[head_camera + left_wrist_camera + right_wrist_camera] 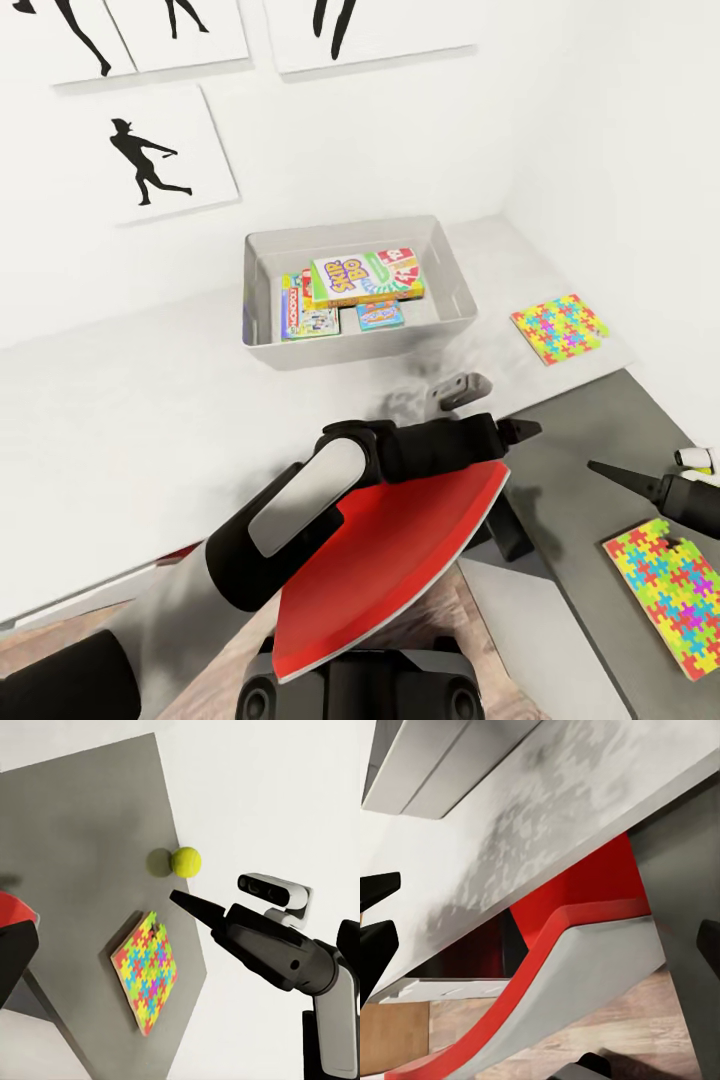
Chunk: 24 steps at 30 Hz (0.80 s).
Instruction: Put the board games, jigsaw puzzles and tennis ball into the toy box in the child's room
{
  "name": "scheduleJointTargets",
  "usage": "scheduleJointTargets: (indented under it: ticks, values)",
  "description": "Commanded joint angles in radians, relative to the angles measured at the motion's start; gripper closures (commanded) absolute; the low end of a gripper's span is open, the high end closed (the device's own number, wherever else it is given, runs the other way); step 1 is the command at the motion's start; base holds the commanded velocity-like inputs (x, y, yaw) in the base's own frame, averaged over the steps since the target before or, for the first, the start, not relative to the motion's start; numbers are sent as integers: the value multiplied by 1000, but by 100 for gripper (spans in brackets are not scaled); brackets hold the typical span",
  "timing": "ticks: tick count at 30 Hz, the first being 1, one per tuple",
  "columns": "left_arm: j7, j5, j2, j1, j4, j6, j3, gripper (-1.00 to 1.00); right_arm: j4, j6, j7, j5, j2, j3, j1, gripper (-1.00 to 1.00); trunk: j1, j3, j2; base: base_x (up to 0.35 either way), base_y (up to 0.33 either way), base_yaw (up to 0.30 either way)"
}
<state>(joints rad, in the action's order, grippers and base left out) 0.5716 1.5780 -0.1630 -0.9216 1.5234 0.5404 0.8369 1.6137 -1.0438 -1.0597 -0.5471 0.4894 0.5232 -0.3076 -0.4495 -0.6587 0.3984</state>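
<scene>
Bin (455, 285) of pale grey plastic sits on my bench (120, 410) by the wall, long axis across; three flat boxes lie inside, SKIP-BO (365, 277) topmost, MONOPOLY (305, 310) and a small blue one (381, 315) under it. One puzzle (560, 327) lies right of the bin, another (672, 592) on the dark wing near my right gripper (600, 468), ball (186, 861) just beyond it. Left gripper (525, 430) hovers empty; I cannot tell either gripper's spread.

The SKIP-BO box (366, 277) hides part of the MONOPOLY box (306, 312); the frame edge cuts the near puzzle (672, 592).
</scene>
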Motion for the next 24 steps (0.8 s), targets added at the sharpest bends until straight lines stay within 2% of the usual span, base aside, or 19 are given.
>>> scheduleJointTargets:
  ticks: [1,12,24]
  values:
    - [9,10,0,1,1,0,-1,-100,0,-3,-5,3,0,1,-1,-100,-1,-1,2,-16,0,0]
    - [8,10,0,13,2,0,-15,-100,0,-3,-6,4,1,5,-1,-100,-1,-1,2,-7,0,-24]
    - [7,10,0,15,10,0,-20,-100,0,-3,-6,4,2,7,-1,-100,-1,-1,2,-1,7,-212]
